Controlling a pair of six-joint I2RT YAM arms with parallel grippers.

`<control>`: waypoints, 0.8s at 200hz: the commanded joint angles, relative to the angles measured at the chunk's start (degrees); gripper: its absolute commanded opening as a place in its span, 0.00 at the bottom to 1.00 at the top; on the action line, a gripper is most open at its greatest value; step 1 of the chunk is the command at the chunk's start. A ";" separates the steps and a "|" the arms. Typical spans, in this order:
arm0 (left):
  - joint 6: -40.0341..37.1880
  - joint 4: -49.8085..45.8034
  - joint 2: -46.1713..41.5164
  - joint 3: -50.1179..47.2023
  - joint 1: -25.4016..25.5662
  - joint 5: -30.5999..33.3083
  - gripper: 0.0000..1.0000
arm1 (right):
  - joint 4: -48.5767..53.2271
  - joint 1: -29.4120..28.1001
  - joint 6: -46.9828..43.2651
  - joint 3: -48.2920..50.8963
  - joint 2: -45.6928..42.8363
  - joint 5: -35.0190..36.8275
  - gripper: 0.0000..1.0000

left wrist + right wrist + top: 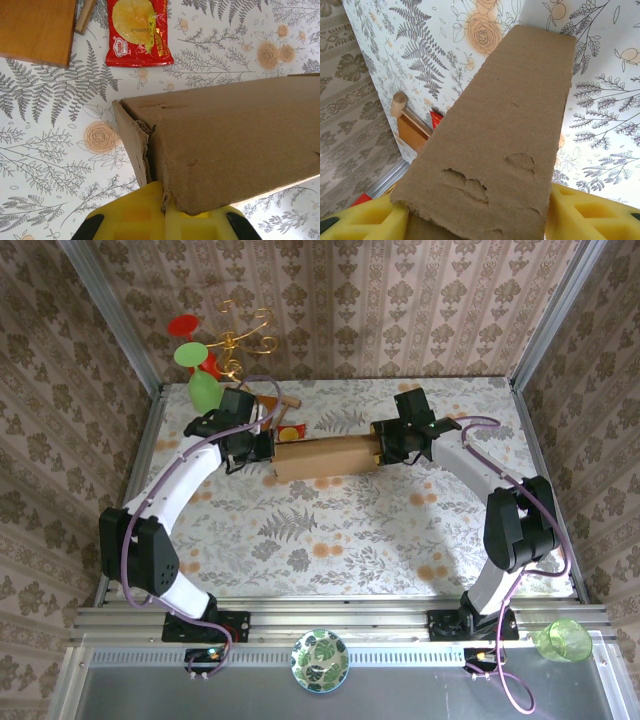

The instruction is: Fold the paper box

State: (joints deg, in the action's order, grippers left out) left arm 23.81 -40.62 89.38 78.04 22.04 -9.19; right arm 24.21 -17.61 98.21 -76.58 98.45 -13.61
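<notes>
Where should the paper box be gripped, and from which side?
Probably at its short ends, coming in from the left and right. The paper box lies as a long, narrow bar across the table, so each end edge is thin enough to fit between fingers. The left hand clamps one end that way, while the right hand is opening at the other.

No text can be read. The red snack bag (137, 31) carries a small logo near one corner and lines of print along one edge, but all of it is too small and blurred to make out.
</notes>
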 commanded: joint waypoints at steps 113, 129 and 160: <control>0.36 -8.62 8.87 3.09 1.33 5.02 0.00 | 1.42 3.03 -4.60 -3.07 -2.84 -1.69 0.85; 0.22 -8.91 9.35 3.84 1.47 5.15 0.00 | 1.00 2.94 -4.65 -2.78 -3.84 -2.14 0.86; 0.21 -8.76 10.03 4.38 1.90 5.19 0.00 | -0.34 1.67 -4.08 -2.67 -4.71 -2.13 0.85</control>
State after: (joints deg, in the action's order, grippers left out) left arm 23.83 -40.45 95.44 83.92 22.65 -3.62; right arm 24.60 -14.96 94.61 -78.63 95.81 -15.11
